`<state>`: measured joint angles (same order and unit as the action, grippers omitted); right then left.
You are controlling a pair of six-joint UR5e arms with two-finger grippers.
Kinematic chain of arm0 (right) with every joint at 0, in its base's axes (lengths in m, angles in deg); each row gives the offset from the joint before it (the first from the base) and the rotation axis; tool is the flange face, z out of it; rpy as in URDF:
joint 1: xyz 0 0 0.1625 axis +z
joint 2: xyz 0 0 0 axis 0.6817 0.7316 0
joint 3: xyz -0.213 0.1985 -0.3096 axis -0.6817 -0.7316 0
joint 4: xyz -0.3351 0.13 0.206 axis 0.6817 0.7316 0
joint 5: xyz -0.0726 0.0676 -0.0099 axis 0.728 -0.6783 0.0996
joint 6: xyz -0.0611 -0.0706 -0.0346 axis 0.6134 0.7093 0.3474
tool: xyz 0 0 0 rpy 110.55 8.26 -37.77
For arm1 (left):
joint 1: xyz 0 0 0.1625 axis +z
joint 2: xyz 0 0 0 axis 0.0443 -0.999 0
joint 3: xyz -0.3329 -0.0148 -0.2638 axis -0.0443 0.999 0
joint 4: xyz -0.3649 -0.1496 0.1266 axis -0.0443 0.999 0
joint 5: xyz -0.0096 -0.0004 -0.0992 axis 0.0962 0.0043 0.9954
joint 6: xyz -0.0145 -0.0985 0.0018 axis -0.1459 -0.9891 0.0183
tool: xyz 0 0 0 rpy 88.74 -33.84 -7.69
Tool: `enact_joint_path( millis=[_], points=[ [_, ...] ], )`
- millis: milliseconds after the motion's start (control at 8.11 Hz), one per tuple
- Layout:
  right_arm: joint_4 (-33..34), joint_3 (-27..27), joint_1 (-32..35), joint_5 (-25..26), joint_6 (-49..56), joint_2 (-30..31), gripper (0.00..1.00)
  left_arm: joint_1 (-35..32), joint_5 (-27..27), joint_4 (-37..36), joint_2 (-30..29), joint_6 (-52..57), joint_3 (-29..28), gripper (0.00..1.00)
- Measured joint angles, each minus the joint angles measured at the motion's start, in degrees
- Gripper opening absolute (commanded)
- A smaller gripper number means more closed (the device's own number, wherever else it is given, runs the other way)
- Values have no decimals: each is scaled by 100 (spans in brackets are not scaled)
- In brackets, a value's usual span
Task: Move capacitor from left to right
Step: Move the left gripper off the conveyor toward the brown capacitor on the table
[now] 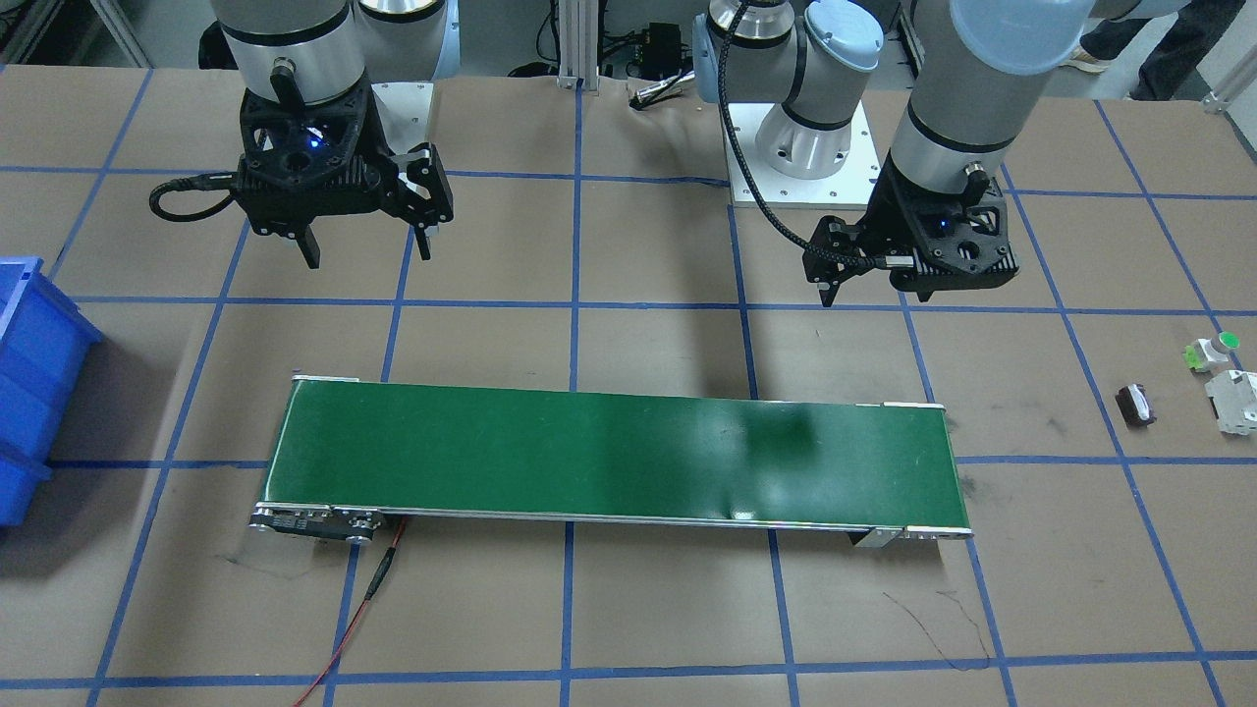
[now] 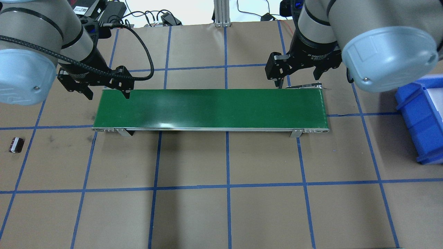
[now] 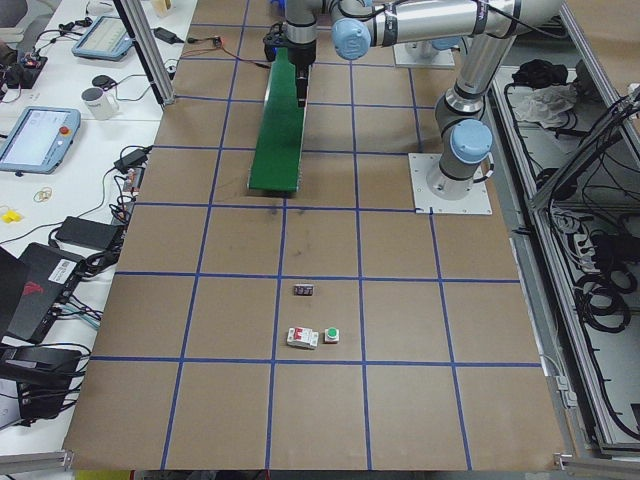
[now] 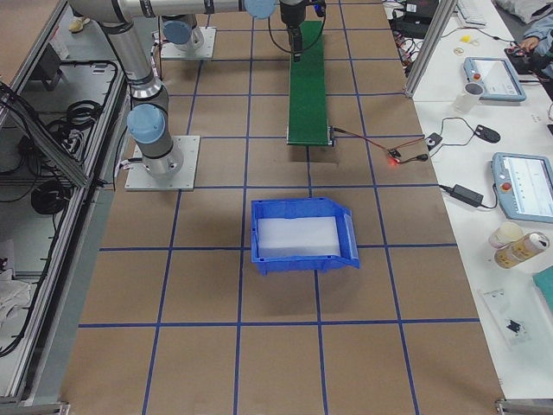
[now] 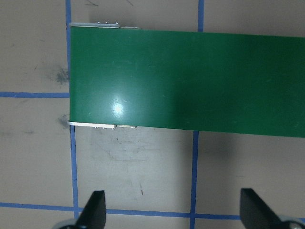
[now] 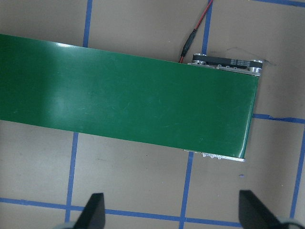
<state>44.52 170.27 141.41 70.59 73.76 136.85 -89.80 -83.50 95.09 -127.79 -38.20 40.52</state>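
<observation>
Right now L gripper (image 5: pixel 174 210) jaws are spread wide, nothing btwn them, touching nothing. R gripper (image 6: pixel 171 210) is the same: fingers far apart, empty. Blue bin (image 4: pixel 302 262) sits on the table beyond the conveyor's (image 2: pixel 211 109) R end, w/ only a pale white surface showing inside. Both arms hang w/ grippers pointing down, L by the conveyor's L end, R by its R end, clear of the belt. The capacitor (image 1: pixel 1136 405) lies on the paper well past the conveyor's L end, near a white part w/ green cap (image 1: pixel 1213 349) and a white-grey block (image 1: pixel 1232 401).
</observation>
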Motion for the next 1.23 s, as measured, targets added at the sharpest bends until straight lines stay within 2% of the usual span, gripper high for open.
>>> enact_joint_path(
  millis=[493,616,863,1110,1233],
  points=[
    [0,1,0,-2,0,0,100,168,-72,13,-5,72,-30,100],
    [0,1,0,-1,1,-1,100,486,-82,5,-13,162,-42,100],
    [0,1,0,0,12,-3,100,1541,-82,-52,-123,808,-37,100],
    [0,1,0,0,17,-1,100,2669,-73,-336,-570,1484,-29,100],
    [0,1,0,0,18,0,100,3157,-67,-715,-873,2086,-13,100]
  ],
)
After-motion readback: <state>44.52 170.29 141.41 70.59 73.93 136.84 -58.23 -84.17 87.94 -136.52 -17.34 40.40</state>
